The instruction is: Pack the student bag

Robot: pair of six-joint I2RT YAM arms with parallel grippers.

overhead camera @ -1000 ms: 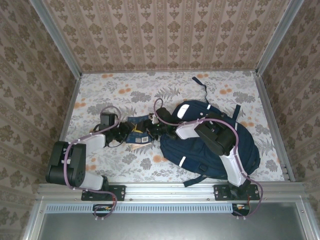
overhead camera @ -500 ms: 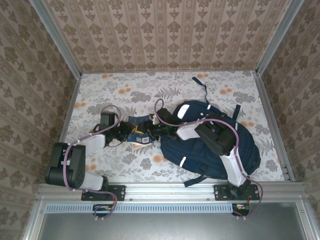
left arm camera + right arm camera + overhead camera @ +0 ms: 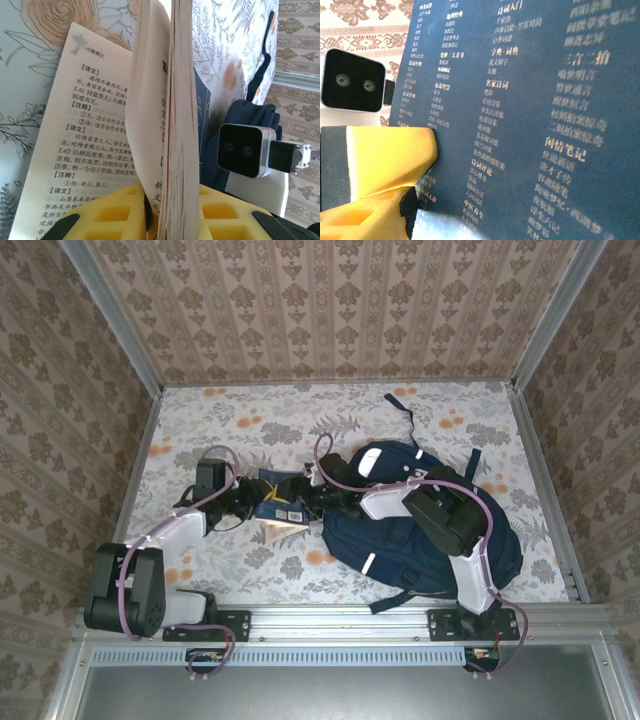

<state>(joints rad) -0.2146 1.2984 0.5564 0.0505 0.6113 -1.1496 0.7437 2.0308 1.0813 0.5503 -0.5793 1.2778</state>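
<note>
The student bag (image 3: 400,552) lies flat on the right half of the flowered desk (image 3: 250,420), straps trailing toward the far wall, with my right arm reaching over it. Just beside its left edge, a navy book (image 3: 281,506) hangs between my two hands. The left hand (image 3: 247,502) pinches the book: in its wrist view the page block (image 3: 177,125) stands edge-on between the yellow pads (image 3: 115,217), while loose printed pages fan away to one side. The right hand (image 3: 318,500) meets the book from the bag's side. One yellow pad (image 3: 385,155) sits at the edge of the cover (image 3: 530,100), but I cannot tell whether that hand is spread or gripping. The danger, as I read it, is those splayed pages, which could crease or snag on the bag's fabric as the book goes in. A thin pinch could also let the book swing or slip. I cannot see whether the bag's mouth stands open. Compared with a second ago, my left arm has swung outward and the book sits slightly farther up the desk.
</note>
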